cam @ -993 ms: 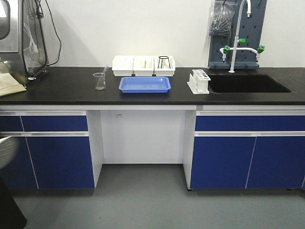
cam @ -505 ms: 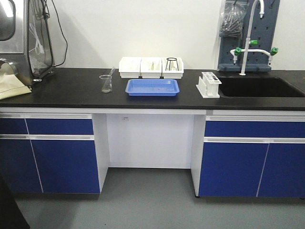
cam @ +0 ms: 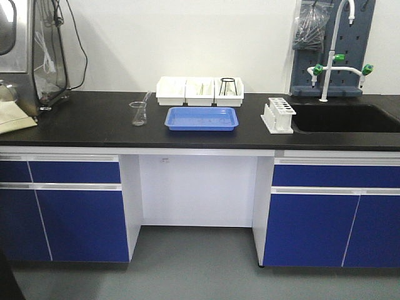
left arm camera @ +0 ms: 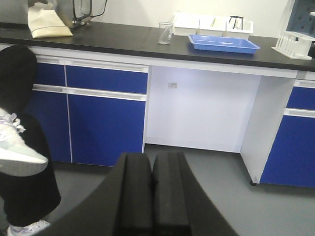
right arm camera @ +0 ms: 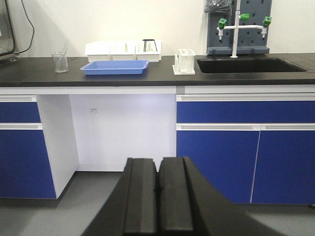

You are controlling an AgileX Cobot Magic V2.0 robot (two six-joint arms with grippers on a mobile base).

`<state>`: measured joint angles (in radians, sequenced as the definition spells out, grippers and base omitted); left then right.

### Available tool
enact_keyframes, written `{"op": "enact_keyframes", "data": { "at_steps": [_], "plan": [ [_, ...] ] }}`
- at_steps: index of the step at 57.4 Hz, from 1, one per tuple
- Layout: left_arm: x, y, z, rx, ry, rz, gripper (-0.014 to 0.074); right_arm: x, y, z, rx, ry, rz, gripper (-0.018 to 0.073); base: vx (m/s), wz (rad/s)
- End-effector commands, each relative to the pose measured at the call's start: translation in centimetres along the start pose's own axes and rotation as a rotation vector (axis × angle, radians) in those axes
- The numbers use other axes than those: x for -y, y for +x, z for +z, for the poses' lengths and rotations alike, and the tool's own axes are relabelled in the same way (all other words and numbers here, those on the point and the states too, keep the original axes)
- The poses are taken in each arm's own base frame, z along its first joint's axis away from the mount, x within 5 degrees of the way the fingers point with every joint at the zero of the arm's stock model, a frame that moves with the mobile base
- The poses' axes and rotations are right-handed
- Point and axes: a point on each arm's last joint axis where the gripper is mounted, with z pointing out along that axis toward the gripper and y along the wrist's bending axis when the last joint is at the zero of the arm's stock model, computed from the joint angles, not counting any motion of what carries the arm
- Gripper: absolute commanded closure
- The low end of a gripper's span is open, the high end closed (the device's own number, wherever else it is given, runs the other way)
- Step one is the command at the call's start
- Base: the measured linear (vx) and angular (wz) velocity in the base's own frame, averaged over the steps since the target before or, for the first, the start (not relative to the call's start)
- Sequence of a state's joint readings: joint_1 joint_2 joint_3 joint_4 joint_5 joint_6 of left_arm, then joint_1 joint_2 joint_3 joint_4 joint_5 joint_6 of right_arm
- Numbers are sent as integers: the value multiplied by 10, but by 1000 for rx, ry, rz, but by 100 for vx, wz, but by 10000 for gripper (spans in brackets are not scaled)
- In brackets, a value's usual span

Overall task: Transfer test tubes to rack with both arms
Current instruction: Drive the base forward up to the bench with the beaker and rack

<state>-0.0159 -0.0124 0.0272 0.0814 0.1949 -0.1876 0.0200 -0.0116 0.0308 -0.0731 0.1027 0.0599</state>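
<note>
The white rack (cam: 279,115) stands on the black counter beside the sink; it also shows in the left wrist view (left arm camera: 295,44) and the right wrist view (right arm camera: 184,61). A thin glass rod or tube leans in a clear beaker (cam: 139,113); I cannot tell test tubes apart at this distance. Both arms are far from the counter, at about counter height. My left gripper (left arm camera: 153,162) is shut and empty. My right gripper (right arm camera: 158,164) is shut and empty.
A blue tray (cam: 202,118) lies mid-counter, with three white bins (cam: 199,90) behind it, one holding a black wire tripod (cam: 227,85). A sink (cam: 347,117) and tap (cam: 332,59) are at right. A person's leg and shoe (left arm camera: 17,147) are at left.
The front view has shifted: the counter and its objects sit further right and slightly lower in frame and look a little larger, so the base has moved. Nothing on the counter has moved.
</note>
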Motion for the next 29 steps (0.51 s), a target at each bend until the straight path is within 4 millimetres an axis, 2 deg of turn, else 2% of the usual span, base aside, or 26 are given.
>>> {"op": "enact_keyframes", "data": {
  "at_steps": [1, 29],
  "plan": [
    [3, -17, -4, 116, 22, -9, 601, -1, -3, 0, 74, -6, -11, 568, 13, -11],
    [3, -17, -4, 116, 22, -9, 601, -1, -3, 0, 74, -6, -11, 568, 18, -6]
  ]
}}
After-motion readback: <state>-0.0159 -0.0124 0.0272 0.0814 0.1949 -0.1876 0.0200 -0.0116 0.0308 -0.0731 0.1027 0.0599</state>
